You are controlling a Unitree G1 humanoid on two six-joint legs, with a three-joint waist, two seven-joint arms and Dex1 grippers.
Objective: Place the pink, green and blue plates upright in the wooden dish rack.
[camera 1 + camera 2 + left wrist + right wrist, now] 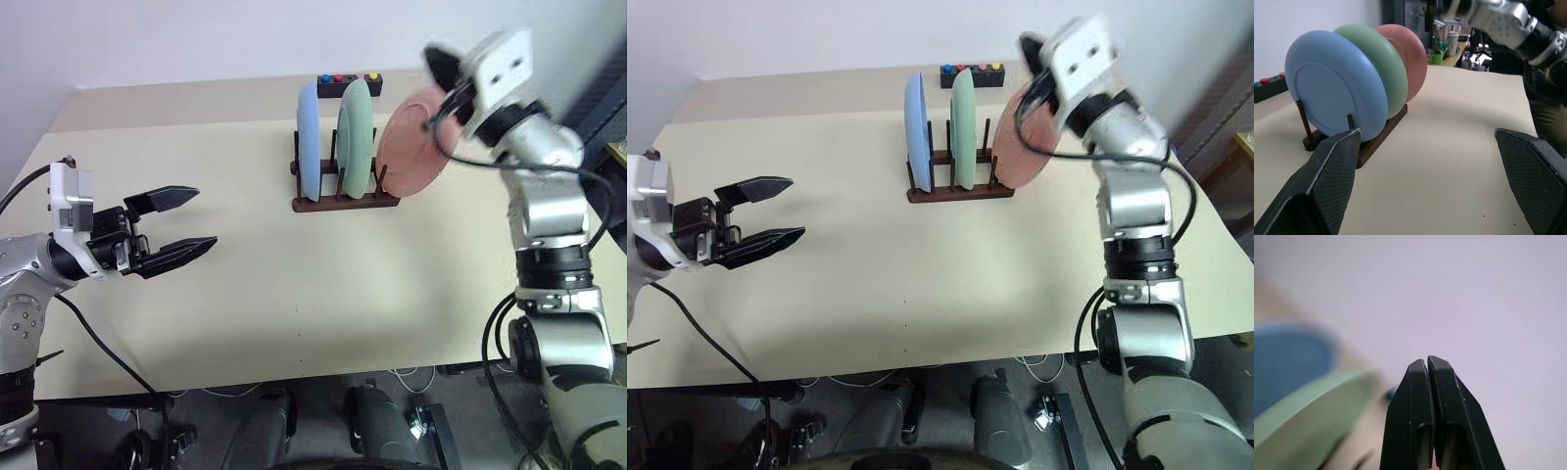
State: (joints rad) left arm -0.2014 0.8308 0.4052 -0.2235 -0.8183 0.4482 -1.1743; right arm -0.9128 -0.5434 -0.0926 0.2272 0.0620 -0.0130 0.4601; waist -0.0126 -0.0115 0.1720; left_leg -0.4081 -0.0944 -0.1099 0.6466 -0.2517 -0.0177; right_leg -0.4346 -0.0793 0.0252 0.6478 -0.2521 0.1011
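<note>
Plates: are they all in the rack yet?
Almost. The blue plate and green plate stand upright in the rack. The pink plate leans at the rack's right end. Right claw is shut, holding nothing; left claw is open.

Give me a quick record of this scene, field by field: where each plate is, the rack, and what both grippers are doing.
blue plate: upright in the wooden dish rack, leftmost
green plate: upright in the rack, middle
pink plate: at the rack's right end, leaning to the right
left gripper: open, holding nothing, above the table left of the rack
right gripper: shut, holding nothing, raised by the pink plate
black box with coloured buttons: behind the rack
</note>
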